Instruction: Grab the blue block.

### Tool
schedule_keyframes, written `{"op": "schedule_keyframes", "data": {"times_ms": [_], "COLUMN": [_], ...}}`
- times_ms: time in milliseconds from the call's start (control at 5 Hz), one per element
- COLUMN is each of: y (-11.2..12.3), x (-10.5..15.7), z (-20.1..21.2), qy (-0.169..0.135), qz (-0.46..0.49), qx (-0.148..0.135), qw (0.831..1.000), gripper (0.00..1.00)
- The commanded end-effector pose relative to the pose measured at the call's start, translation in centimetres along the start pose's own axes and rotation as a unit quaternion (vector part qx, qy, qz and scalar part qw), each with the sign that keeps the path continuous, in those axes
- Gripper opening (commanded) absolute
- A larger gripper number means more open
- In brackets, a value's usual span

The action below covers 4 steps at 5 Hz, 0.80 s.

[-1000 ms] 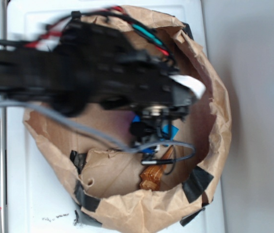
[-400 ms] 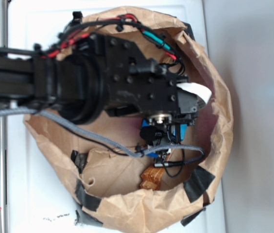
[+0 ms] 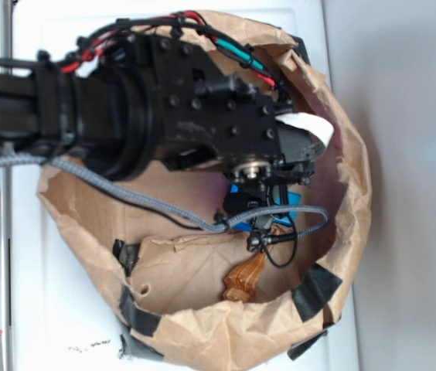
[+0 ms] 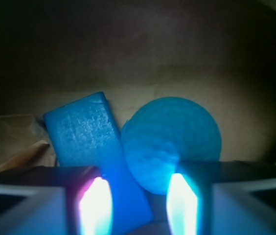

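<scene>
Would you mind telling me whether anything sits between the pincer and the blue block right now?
Nothing lies between them: in the wrist view the blue block runs into the gap of the open pincer. The teal ball touches the block's right side and sits before the right finger, so it could get caught too.

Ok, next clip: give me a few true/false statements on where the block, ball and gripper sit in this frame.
1. The blue block lies left of the teal ball in the wrist view. True.
2. The gripper is shut on the ball. False: its fingers stand apart, gripping nothing.
3. The scene sits inside a brown paper bag. True.
4. The brown wooden piece lies on the block. False: it lies apart, nearer the bag's rim.
</scene>
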State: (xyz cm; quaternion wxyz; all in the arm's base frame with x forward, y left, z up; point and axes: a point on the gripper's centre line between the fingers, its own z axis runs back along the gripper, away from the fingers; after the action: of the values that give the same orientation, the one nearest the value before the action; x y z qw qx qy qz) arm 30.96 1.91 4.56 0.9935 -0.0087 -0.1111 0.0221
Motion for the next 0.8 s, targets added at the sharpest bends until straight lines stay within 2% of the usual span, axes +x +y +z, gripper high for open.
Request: {"op": "schedule_keyframes", "data": {"times_ms": [0,200,600], "y": [0.8,1.1,2.2], "x": [1.4,0.6,-1.6], "z": [2.7,3.3,5.0], "qy": [-0.039,-0.042,-0.032], "qz": [0.000,-0.020,-0.051], "qx": [-0.014,-0.019,-0.041], "qw": [0.999,0.999,0.997], "gripper": [0.00,1.00,1.00]}}
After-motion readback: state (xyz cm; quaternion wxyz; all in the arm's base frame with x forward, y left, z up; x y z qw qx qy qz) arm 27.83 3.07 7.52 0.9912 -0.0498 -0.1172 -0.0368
